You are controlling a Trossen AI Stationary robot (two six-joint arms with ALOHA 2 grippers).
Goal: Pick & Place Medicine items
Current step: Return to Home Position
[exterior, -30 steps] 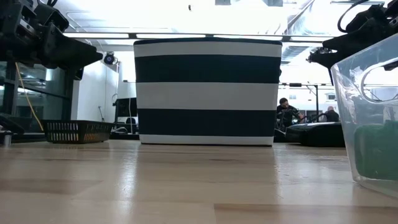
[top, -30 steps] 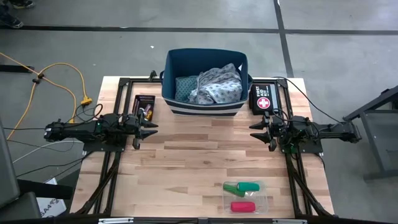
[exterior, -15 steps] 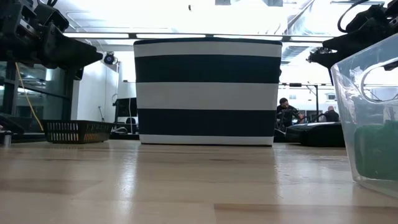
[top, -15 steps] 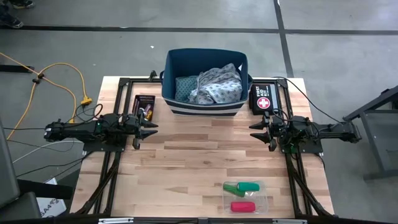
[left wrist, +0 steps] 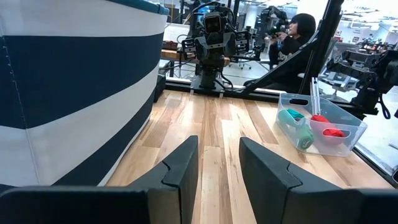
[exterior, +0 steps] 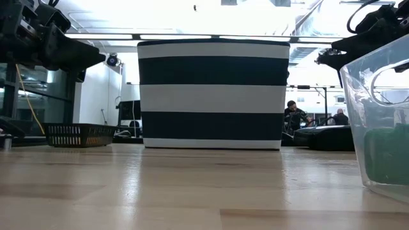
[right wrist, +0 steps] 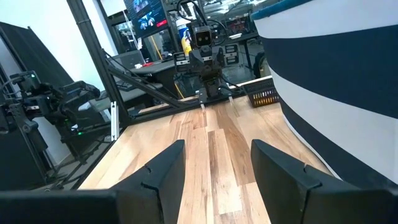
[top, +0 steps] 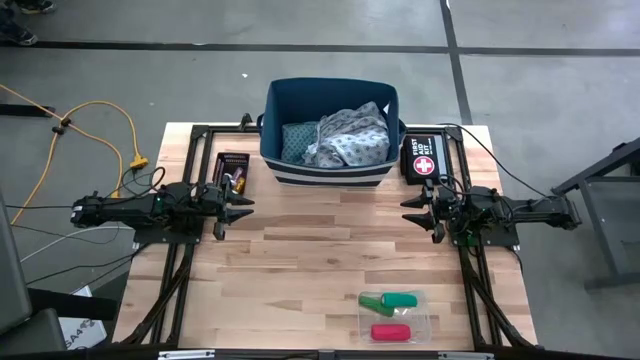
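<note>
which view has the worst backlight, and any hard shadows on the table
Low view is worst: bright ceiling lights behind the striped bin turn the left gripper and right gripper into dark silhouettes. High view: even light, no hard shadows on the wooden table. Wrist views: bright room beyond, no glare on the boards.

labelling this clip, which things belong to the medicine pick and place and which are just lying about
Job: green tubes, red-pink tube, in the clear tray; black basket; left end effector, right end effector, both open.
Lying about: striped bin, cloths, first aid pouch.
</note>
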